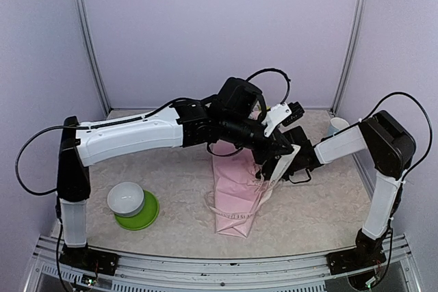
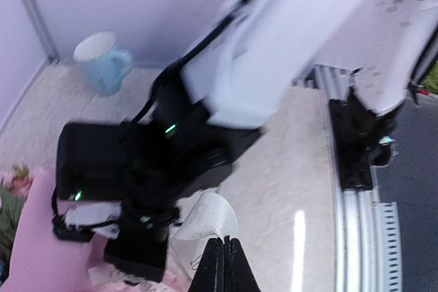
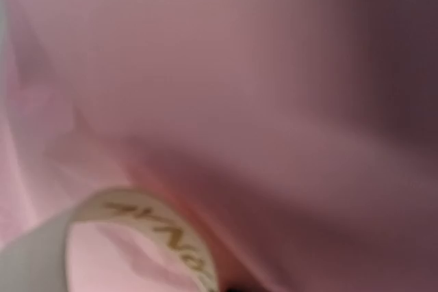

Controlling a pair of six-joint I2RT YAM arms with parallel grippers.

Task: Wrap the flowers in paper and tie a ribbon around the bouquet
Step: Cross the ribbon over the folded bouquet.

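Observation:
The bouquet (image 1: 236,193) lies on the table as a pink paper (image 2: 41,251) cone with its narrow end toward me. The arms hide the flowers from above. In the left wrist view a few pink blooms and leaves (image 2: 12,186) show at the left edge. Both grippers meet over the cone's upper right side. My left gripper (image 2: 224,245) (image 1: 272,147) is shut, with a fold of the cream ribbon (image 2: 205,220) (image 1: 234,215) pinched at its tips. My right gripper (image 1: 275,167) (image 2: 140,241) presses against the paper (image 3: 274,87). A lettered loop of ribbon (image 3: 161,234) curves into its shut tips (image 3: 236,289).
A white bowl (image 1: 125,197) sits on a green plate (image 1: 140,215) at the front left. A pale blue mug (image 1: 337,126) (image 2: 102,63) stands at the back right. Metal frame posts (image 1: 350,39) and purple walls close in the table. An aluminium rail (image 1: 226,264) runs along the near edge.

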